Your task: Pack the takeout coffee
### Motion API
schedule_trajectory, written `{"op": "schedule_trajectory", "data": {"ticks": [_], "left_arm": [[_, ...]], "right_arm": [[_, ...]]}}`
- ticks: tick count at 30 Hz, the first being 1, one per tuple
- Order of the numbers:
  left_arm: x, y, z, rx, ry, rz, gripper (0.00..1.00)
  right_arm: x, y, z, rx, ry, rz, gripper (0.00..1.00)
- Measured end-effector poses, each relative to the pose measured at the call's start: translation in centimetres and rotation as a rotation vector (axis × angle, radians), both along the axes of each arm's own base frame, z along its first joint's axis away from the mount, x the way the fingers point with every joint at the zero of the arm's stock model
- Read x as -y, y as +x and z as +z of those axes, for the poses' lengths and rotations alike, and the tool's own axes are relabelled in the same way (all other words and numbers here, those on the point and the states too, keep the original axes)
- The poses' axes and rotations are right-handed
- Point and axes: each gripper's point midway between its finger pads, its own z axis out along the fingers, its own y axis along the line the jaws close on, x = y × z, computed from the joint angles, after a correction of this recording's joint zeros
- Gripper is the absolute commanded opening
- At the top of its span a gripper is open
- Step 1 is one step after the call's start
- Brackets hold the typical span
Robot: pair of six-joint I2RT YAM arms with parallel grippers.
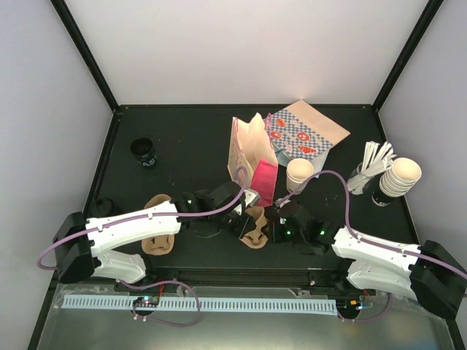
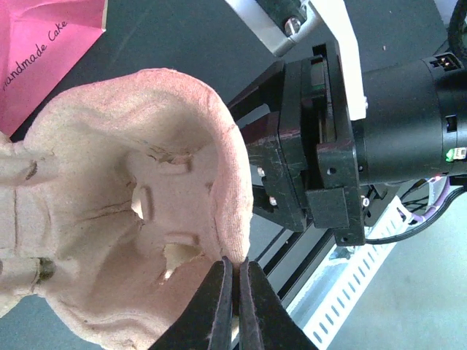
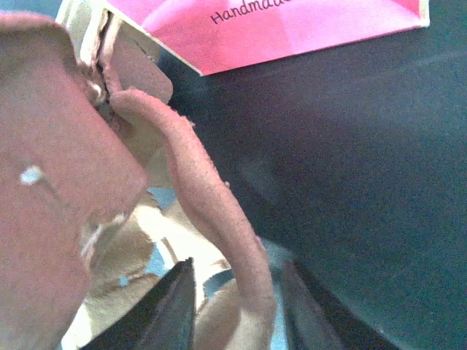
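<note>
Pinching the carrier point(image 2: 124, 182) rim, the left gripper point(image 2: 234, 268) holds it; the right gripper point(image 3: 237, 268) straddles it, spread; the coffee cup point(image 1: 299, 173) stands unpacked.

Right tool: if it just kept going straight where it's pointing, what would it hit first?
The brown pulp cup carrier: its rim sits between the open fingers of the right tool. The pink bag lies beyond, though depth is hard to judge.

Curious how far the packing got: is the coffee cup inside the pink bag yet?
Not yet, it is out. The coffee cup stands upright just right of the pink bag, its open mouth fully in view.
</note>
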Motion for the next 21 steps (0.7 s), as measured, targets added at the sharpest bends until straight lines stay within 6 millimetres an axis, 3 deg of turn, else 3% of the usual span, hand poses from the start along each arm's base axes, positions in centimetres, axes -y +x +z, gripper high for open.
{"op": "schedule_trajectory", "data": {"ticks": [6, 12, 14, 21], "left_arm": [[0.1, -0.2, 0.0, -0.009, -0.007, -0.009, 0.10], [0.2, -0.2, 0.2, -0.004, -0.012, -0.011, 0.42], [0.1, -0.1, 0.4, 0.006, -0.016, -0.008, 0.48], [-1.3, 1.0, 2.4, 0.088, -0.048, 0.031, 0.53]], "right_arm": [[-0.2, 0.1, 0.1, 0.002, 0.008, 0.000, 0.17], [-0.2, 0.1, -0.1, 0.000, 0.003, 0.007, 0.15], [-0.2, 0.0, -0.2, -0.001, 0.000, 0.011, 0.15], [-0.1, -0.2, -0.4, 0.004, -0.009, 0.030, 0.14]]}}
